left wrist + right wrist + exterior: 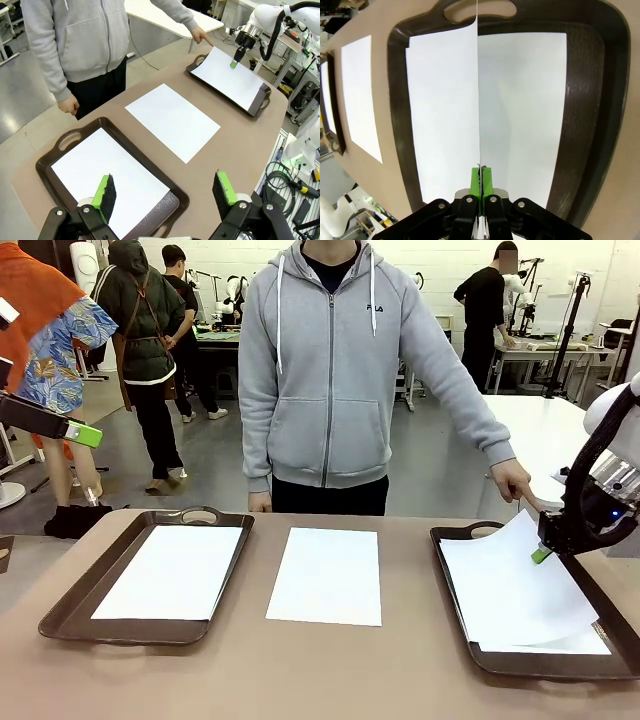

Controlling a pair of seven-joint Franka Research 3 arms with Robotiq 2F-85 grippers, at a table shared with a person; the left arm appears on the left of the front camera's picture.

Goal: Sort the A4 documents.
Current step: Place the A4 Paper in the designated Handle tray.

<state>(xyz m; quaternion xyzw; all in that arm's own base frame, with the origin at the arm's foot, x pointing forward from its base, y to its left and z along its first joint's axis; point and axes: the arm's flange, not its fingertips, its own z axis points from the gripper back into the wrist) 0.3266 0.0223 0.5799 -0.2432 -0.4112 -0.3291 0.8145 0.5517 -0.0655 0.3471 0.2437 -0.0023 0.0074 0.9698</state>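
A4 documents (pixel 500 585) stack in the right tray (pixel 550 665) at the tabletop's right edge, the top sheet (pixel 445 110) pinched at one edge by the closed right end effector (pixel 541 555) and partly raised. Held so narrowly, the limp paper could slip, crease or drag the sheet beneath. A person's hand (pixel 515 483) sits at the tray's far corner, close to any path out. A second sheet (pixel 326 575) lies mid-tabletop; a third sheet (pixel 172 572) fills the left tray (pixel 120 628), where the left end effector (pixel 165 194) hovers open.

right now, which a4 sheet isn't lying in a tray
The middle sheet: it lies flat on the bare table, between the left tray and the right tray, which hold the others.
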